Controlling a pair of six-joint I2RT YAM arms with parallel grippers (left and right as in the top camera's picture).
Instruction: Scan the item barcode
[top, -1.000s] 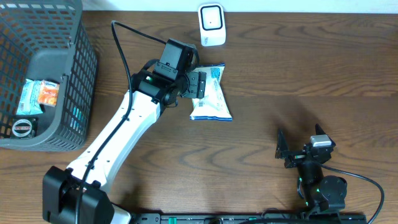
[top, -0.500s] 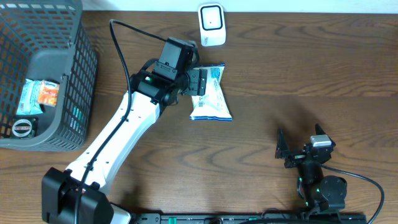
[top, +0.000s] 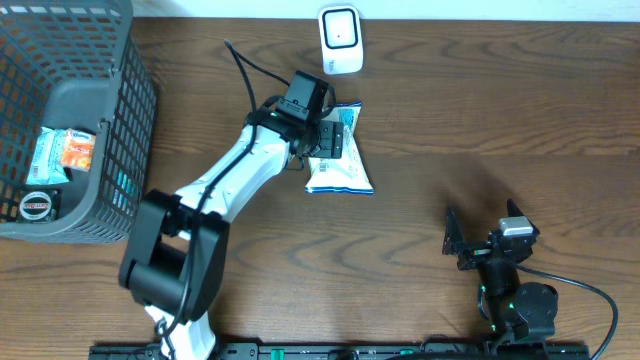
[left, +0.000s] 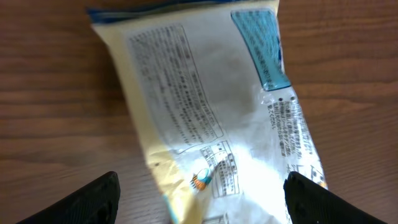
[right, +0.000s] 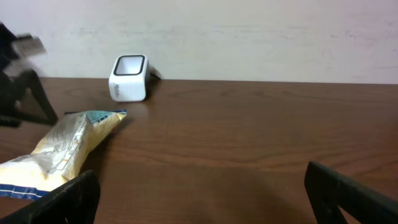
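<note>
The item, a white and pale-yellow snack packet (top: 342, 168) with blue trim, lies flat on the wooden table, printed back side up (left: 205, 106). My left gripper (top: 332, 136) hovers over the packet's upper part, open, its two black fingertips (left: 93, 198) straddling the packet without holding it. A small white barcode scanner (top: 340, 40) stands at the table's back edge, just behind the packet (right: 62, 143); the right wrist view also shows the scanner (right: 129, 78). My right gripper (top: 483, 236) rests at the front right, open and empty (right: 202, 193).
A dark grey mesh basket (top: 140, 110) stands at the left edge, holding a small snack pack (top: 62, 152) and a round tin (top: 35, 205). A black cable (top: 250, 75) arcs over the left arm.
The left arm has swung so its elbow sits further right, and its gripper has shifted slightly right over the packet. The packet and the right arm have not moved.
</note>
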